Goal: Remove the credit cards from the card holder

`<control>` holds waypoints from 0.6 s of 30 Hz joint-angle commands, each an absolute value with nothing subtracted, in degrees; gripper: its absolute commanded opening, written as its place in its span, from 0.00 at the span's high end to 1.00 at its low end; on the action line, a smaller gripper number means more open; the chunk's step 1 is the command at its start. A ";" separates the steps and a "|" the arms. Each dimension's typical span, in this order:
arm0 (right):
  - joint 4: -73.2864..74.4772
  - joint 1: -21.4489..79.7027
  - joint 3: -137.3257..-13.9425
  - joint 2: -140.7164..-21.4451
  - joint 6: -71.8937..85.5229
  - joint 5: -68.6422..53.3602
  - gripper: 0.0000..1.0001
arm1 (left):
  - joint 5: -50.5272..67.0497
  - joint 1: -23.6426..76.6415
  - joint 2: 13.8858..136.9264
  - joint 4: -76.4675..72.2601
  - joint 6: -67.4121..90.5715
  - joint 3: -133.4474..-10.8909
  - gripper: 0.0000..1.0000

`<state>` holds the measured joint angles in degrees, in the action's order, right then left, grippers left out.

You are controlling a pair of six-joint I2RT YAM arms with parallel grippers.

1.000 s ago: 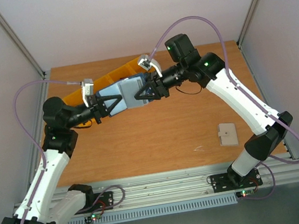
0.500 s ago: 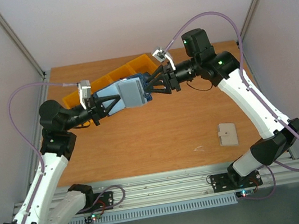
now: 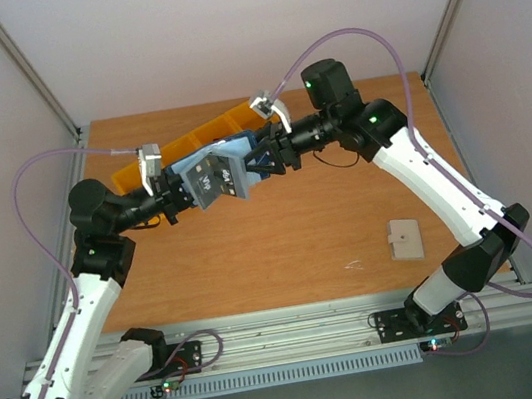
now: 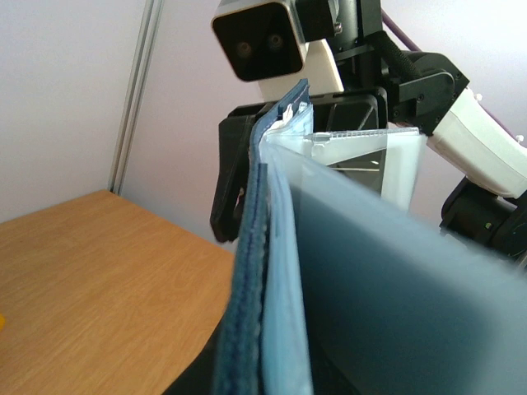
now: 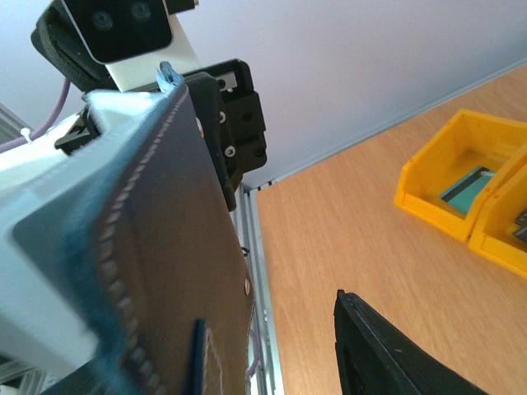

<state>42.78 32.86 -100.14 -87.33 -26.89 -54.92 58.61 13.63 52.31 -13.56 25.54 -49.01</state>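
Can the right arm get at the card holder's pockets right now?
Probably yes: the left gripper holds the card holder aloft and open, and the right gripper sits at its far edge with jaws apparently open. Nothing visible lies between them.

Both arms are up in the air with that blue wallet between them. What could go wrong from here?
The card holder hangs above the table, clamped only in the left end effector; a tug from the other side could slip it loose and drop it. The right end effector, jaws open, sits very close to the left one, so the two might knock together.
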 commanded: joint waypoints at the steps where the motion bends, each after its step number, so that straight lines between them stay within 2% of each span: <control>1: 41.57 35.38 -102.54 -89.97 -26.70 -53.58 0.51 | 57.83 13.88 51.02 -16.57 24.85 -48.97 1.00; 7: 43.82 36.25 -104.07 -91.09 -27.87 -52.91 0.50 | 55.53 13.87 50.74 -14.90 24.91 -48.96 1.00; 14: 55.06 32.46 -106.91 -89.98 -34.06 -50.07 0.47 | 53.51 13.86 49.52 -13.31 25.17 -48.35 1.00; 18: 61.52 29.42 -107.82 -88.38 -38.07 -51.79 0.40 | 53.33 13.88 49.30 -13.83 25.79 -48.10 1.00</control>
<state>52.88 32.25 -105.69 -90.89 -32.42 -51.42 54.35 13.63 50.57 -12.16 25.28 -48.62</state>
